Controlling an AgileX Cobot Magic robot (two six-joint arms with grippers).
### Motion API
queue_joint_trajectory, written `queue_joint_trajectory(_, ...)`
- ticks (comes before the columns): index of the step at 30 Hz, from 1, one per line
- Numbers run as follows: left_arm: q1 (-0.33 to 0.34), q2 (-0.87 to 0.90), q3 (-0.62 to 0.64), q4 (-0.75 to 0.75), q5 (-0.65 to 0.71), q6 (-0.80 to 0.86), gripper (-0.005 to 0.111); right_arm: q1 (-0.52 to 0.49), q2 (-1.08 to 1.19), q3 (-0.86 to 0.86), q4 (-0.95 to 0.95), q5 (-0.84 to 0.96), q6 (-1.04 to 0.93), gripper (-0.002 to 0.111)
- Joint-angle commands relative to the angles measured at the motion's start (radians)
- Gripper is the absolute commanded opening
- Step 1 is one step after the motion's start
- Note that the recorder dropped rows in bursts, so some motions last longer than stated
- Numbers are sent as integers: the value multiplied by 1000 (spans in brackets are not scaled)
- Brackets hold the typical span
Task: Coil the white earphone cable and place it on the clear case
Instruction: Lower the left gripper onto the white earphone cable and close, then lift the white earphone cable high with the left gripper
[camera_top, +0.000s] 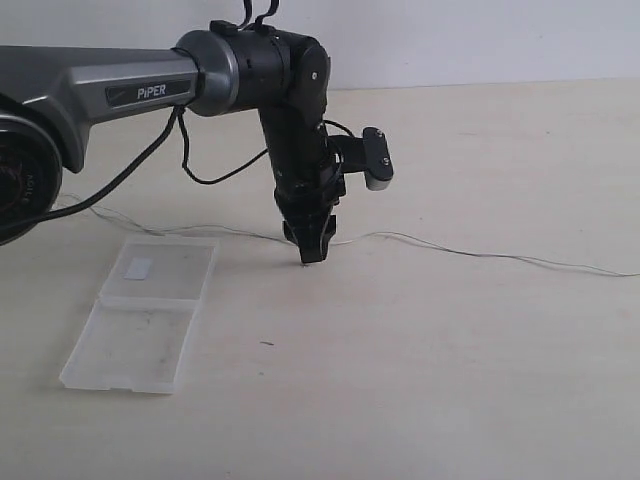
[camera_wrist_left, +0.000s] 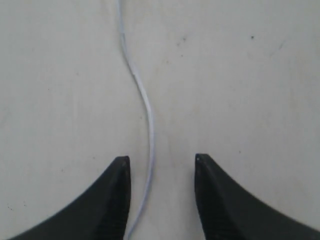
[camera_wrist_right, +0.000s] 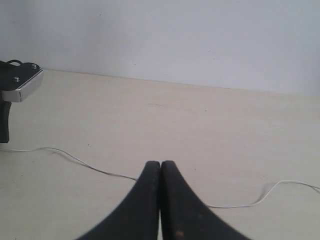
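At the left the clear case (camera_top: 140, 345) is laid open, the white earphone cable (camera_wrist_left: 146, 107) strung past it rightward (uncoiled). The left gripper (camera_wrist_left: 161, 165) is set astride the wire, jaws apart; it should be closed squarely and low. The right gripper (camera_wrist_right: 160, 200) is pressed together, empty.
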Motion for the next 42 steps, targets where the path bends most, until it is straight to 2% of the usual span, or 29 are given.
queue_joint_trajectory(1,-2,0,-8,-4,-29,-24,42,-1,-6,4,-3,-13,-1,0)
queue_joint_trajectory(7,-2,0,-8,-9,-85,-45,42,-1,-6,4,-3,-13,-1,0)
queue_joint_trajectory(17,-2,2,-8,-9,-54,-58,42,-1,-6,4,-3,-13,-1,0)
queue_joint_trajectory(42,-2,58,-8,39,-85,-58,42,-1,-6,4,-1,-13,-1,0)
